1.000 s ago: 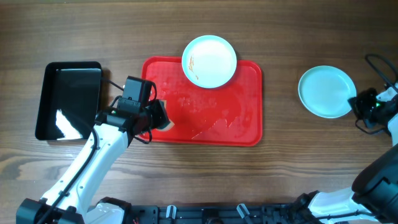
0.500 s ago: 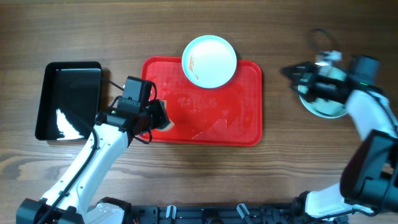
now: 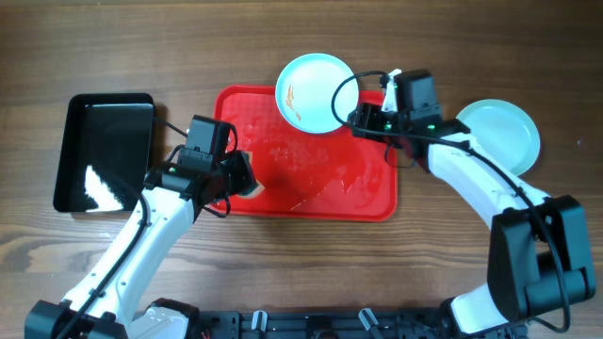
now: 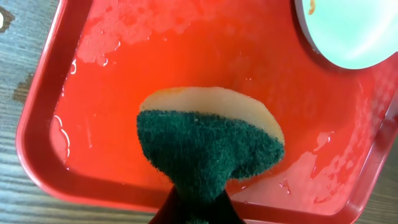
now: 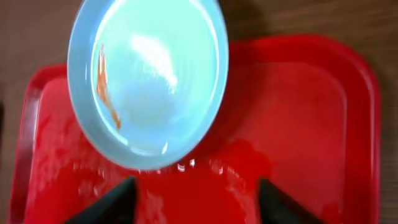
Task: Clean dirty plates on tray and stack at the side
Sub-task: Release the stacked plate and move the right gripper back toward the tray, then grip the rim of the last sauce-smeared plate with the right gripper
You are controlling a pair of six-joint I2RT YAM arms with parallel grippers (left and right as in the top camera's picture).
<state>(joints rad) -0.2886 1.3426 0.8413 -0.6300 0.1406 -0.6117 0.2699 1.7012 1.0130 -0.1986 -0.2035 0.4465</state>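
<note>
At the far edge of the tray (image 3: 367,193), partly over its rim: one smeared plate (image 3: 317,92) — looks stiff, light and glazed, probably slippery near the wet plastic, so best to pinch by the thin rim on its near-right side, not by the smooth centre. Right pincer (image 5: 198,199) just beside that rim, jaws apart, holding nothing and seemingly touching nothing. Left pincer (image 3: 234,177) over the tray's left edge — closed on a green-and-yellow sponge (image 4: 208,140).

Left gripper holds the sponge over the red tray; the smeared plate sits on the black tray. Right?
No: the overhead view shows the smeared plate on the red tray's far edge, not the black tray. The left gripper does hold the sponge over the red tray.
</note>
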